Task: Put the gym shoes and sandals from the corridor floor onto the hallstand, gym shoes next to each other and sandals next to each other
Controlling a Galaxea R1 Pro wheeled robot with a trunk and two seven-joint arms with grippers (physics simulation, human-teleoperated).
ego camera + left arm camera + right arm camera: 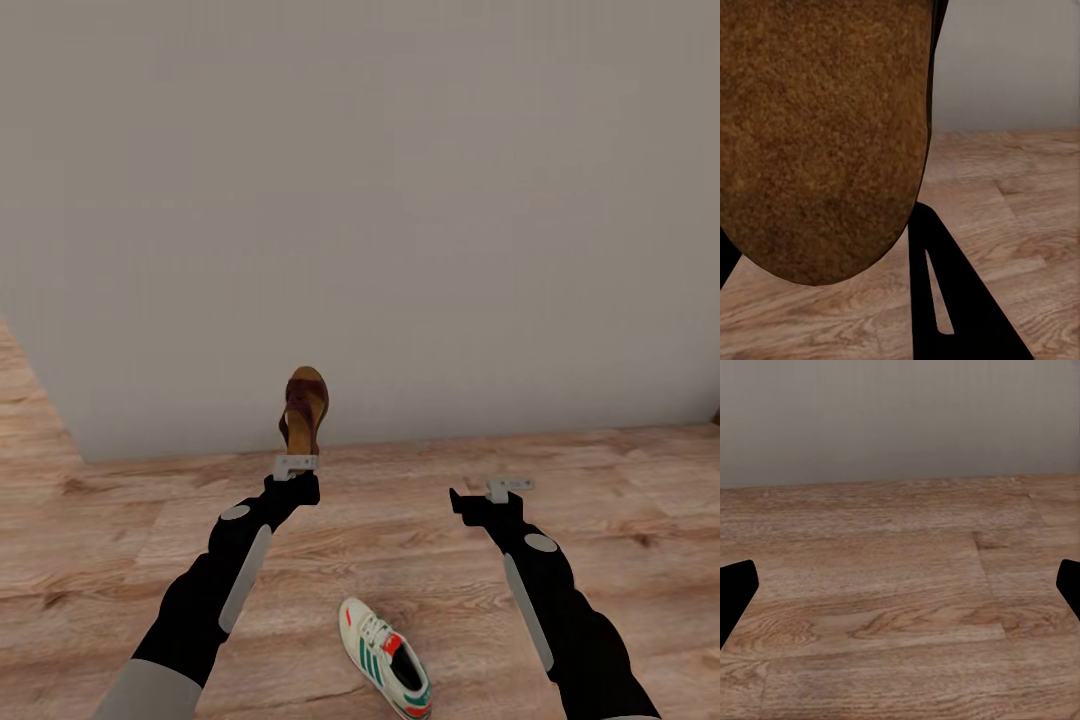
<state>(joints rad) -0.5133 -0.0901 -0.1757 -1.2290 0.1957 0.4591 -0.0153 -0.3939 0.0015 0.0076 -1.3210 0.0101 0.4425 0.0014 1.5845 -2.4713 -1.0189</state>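
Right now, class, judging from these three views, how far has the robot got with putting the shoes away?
Nothing looks finished: no shoe sits on a rack in these views. In hand: the left gripper holds one sandal upright, clear of the floor, its jaws shut on it. The right gripper is open and holds nothing. Left: one gym shoe lies on the planks between the arms, waiting to be picked up.

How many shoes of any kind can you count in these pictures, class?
2: a sandal held upright in the left claw, and a gym shoe lying on the floor between the arms. Others may be out of view.
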